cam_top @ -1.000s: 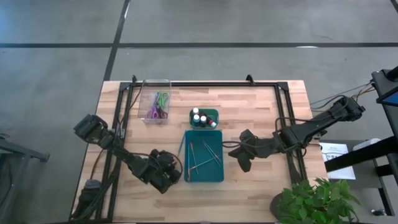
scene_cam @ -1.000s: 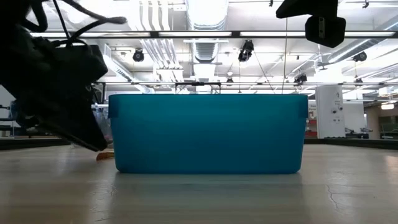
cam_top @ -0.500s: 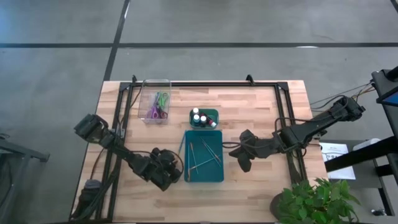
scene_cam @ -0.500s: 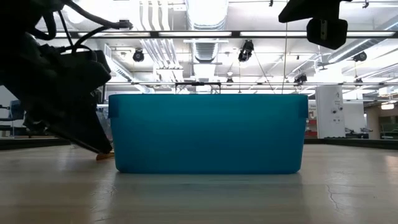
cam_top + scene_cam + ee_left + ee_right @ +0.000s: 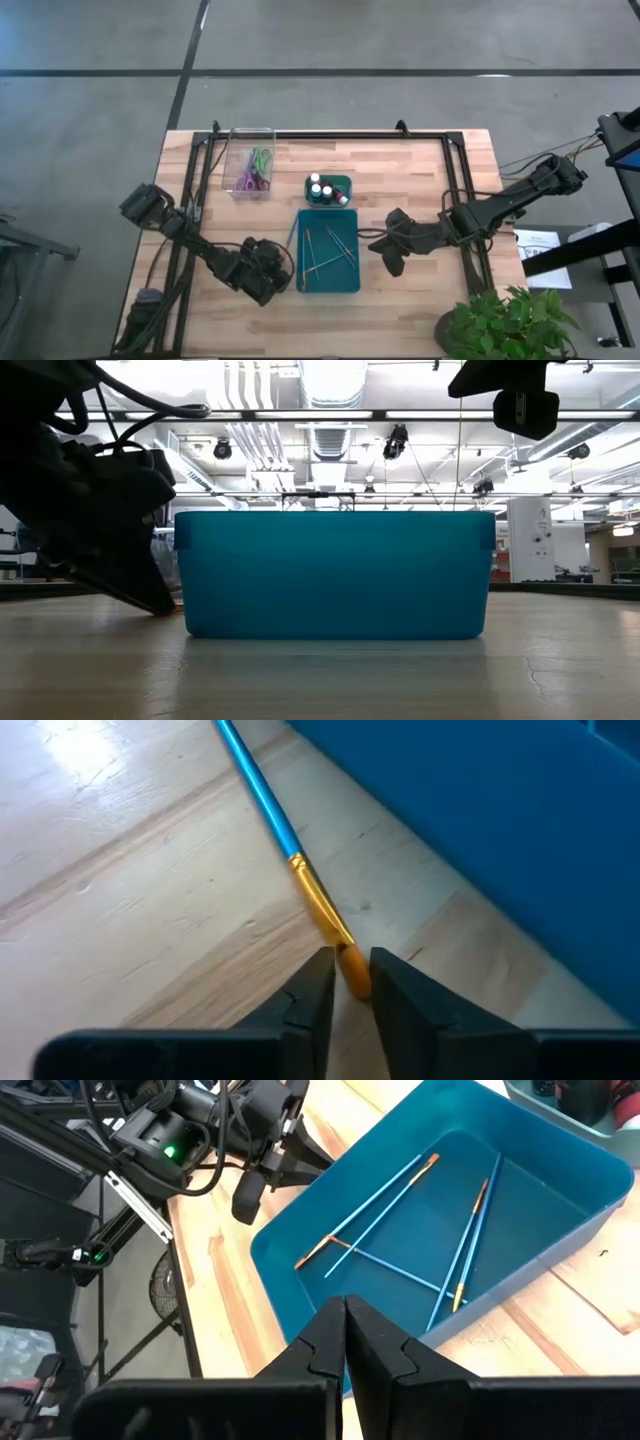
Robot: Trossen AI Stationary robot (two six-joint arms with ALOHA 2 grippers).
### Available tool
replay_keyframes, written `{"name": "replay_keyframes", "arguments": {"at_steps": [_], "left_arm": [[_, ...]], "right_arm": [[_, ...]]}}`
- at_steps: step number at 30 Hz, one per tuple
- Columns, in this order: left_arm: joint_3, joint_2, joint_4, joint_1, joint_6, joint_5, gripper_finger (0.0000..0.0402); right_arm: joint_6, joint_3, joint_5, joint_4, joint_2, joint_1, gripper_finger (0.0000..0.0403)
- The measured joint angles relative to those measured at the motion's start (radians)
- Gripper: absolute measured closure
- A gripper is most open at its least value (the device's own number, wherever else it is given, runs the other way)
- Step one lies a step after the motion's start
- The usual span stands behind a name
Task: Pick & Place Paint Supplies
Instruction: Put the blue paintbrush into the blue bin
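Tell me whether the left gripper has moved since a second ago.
Yes. In the low view the left gripper has moved down beside the teal tray, covering the brush tip seen earlier.
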Motion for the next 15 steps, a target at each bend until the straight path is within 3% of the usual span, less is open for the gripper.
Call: {"name": "replay_keyframes", "arguments": {"at_steps": [5, 10, 15], "left_arm": [[0.000, 0.000, -0.022, 0.008, -0.044, 0.010, 0.0389], [0.003, -0.005, -0.075, 0.009, -0.205, 0.024, 0.0398], [0.016, -0.026, -0.157, 0.008, -0.220, 0.048, 0.0399]], "right_arm": [[-0.001, 0.000, 0.000, 0.000, 0.000, 0.000, 0.0394], [-0.001, 0.000, 0.000, 0.000, 0.000, 0.000, 0.0394], [-0.006, 0.000, 0.001, 0.003, 0.000, 0.000, 0.0394]]}}
